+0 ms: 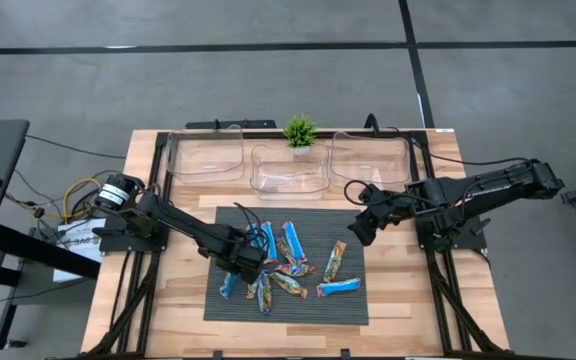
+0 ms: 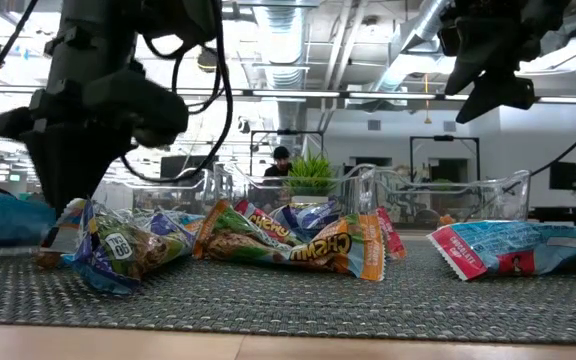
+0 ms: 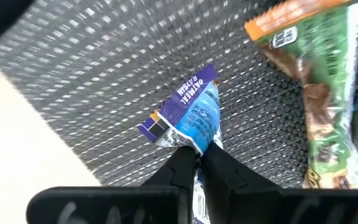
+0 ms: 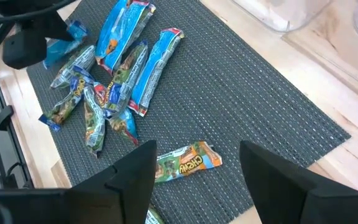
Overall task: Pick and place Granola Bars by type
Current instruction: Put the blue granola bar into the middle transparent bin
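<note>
Robotics lab, exposed ceiling ducts (image 2: 423,40), wooden rig table (image 1: 398,300), loose cables (image 1: 63,195), concrete floor (image 1: 268,80)

The granola bars (image 1: 286,262) are wrapped in glossy, crinkled foil. A dark woven mat (image 1: 348,308) with a coarse ribbed texture is spread over the pale wooden counter (image 1: 398,310). Clear, smooth plastic bins (image 1: 205,158) are seen at upper centre.
</note>
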`<state>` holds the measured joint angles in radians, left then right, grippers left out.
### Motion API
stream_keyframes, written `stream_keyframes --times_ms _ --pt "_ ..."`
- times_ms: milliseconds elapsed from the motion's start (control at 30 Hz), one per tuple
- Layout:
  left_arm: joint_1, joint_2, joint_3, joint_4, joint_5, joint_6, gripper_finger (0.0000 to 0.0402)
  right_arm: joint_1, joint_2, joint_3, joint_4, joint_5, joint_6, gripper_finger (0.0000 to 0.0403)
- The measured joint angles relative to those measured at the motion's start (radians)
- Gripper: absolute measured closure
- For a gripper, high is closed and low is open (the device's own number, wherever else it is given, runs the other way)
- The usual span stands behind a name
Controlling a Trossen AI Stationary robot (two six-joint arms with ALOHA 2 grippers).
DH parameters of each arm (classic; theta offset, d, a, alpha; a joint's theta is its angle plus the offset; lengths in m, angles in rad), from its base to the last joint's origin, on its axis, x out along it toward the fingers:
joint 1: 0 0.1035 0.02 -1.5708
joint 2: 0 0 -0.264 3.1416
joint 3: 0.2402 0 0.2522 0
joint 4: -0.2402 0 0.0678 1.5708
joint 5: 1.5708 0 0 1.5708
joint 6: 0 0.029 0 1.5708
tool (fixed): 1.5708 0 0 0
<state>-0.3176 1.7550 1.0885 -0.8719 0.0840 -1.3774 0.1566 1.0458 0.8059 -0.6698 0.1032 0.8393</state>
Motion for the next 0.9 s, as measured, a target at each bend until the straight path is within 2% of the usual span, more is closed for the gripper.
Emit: stream_keyframes --times_ms 267,533,700,800,900 --pt "0.058 0.0 0.181 -0.156 -0.167 0.12 0.0391 -0.023 0.0 0.0 0.102 0.001 -0.058 0.018" --pt "0.224 -0.001 0.438 -0.183 -0.458 0.392 0.0391 -0.073 -0.009 0.001 0.141 0.017 -0.117 0.018" --pt "0.359 -0.002 0.567 -0.143 -0.58 0.62 0.0391 -0.112 -0.008 0.028 0.129 0.164 -0.194 0.018" --pt "0.44 -0.003 0.601 -0.106 -0.591 0.74 0.0391 -0.137 -0.007 0.052 0.129 0.293 -0.259 0.018" --pt "0.513 -0.003 0.6 -0.061 -0.561 0.82 0.0391 -0.166 -0.007 0.069 0.127 0.399 -0.302 0.018"
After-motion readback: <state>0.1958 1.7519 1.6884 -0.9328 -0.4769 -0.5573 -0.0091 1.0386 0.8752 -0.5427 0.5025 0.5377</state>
